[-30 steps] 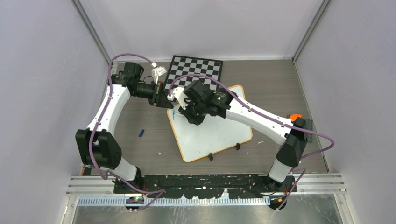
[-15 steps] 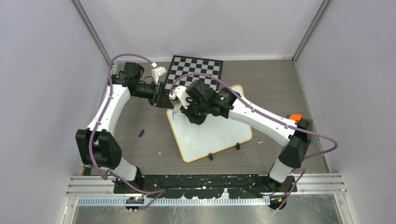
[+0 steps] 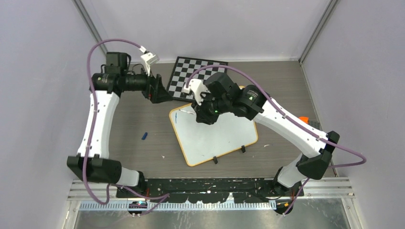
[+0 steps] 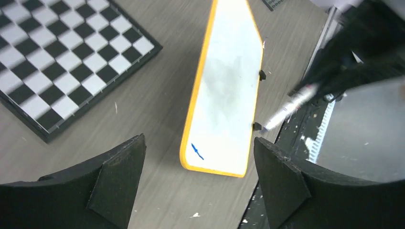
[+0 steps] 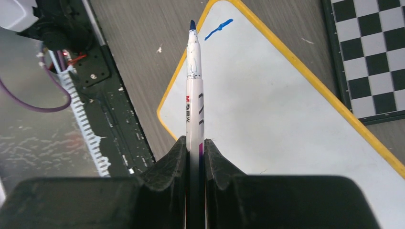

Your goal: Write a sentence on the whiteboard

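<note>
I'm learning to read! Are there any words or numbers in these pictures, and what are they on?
"M": red print on the marker in the right gripper; the letters after it are too blurred to read.
On the whiteboard: only a short blue stroke, no word.
On the chessboard: nothing written.

Robot lab — plain walls (image 3: 43, 71); table-bolted arms (image 3: 101, 114).

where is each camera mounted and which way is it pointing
Top external: above and behind the robot, looking down at the table; left arm and right arm show, whiteboard centre.
Left wrist: on the left arm, looking down past its open left gripper at chessboard and whiteboard.
Right wrist: looking along the right gripper, shut on the marker.
Wrist views share the whiteboard's blue mark.
</note>
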